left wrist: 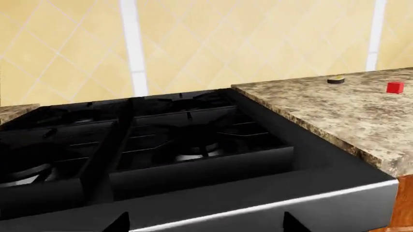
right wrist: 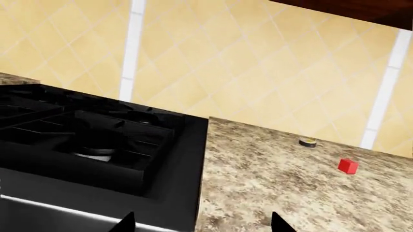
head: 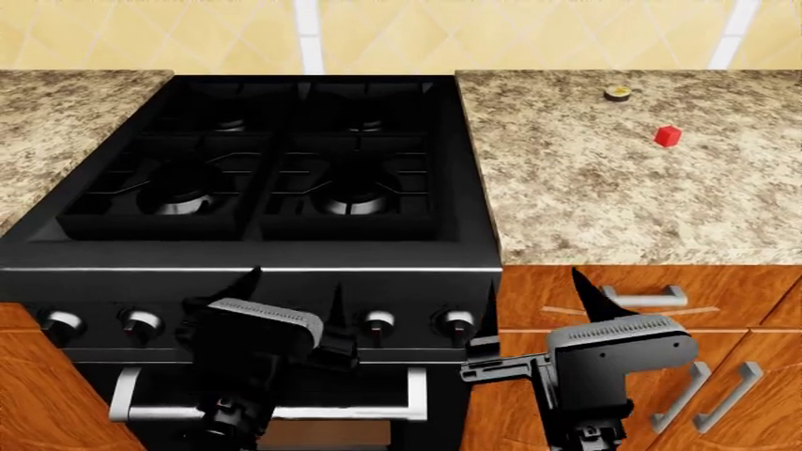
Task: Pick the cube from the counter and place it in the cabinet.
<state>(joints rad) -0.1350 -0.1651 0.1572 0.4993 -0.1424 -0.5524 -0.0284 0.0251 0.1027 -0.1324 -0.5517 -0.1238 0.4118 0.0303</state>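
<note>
A: What sits closest to the head camera?

B: The two grippers, low in front of the stove. The left gripper [head: 295, 315] hangs before the oven knobs with its dark fingers spread apart and nothing between them. The right gripper [head: 532, 315] hangs before the wooden drawer front, its fingers likewise parted and empty.

A: And the cube?

B: The cube [head: 668, 136] is small and bright red, resting on the counter [head: 589, 197] to the right of the stove, toward the back and well away from both grippers. It also shows in the left wrist view [left wrist: 395, 87] and the right wrist view [right wrist: 347, 166].

A: Anything beside it?

B: A small disc [head: 617, 93] with a yellow top and dark rim lies near it, closer to the wall and a little nearer the stove. The two do not touch.

A: Further out?

B: The speckled stone runs up to the black gas stove [head: 269, 178], whose grates and four burners are bare. Another stretch of the same stone lies on the stove's far side. Behind everything is a yellow tiled wall [head: 501, 33] with pale vertical stripes. Below the stone are wooden drawers [head: 564, 291] with metal handles.
</note>
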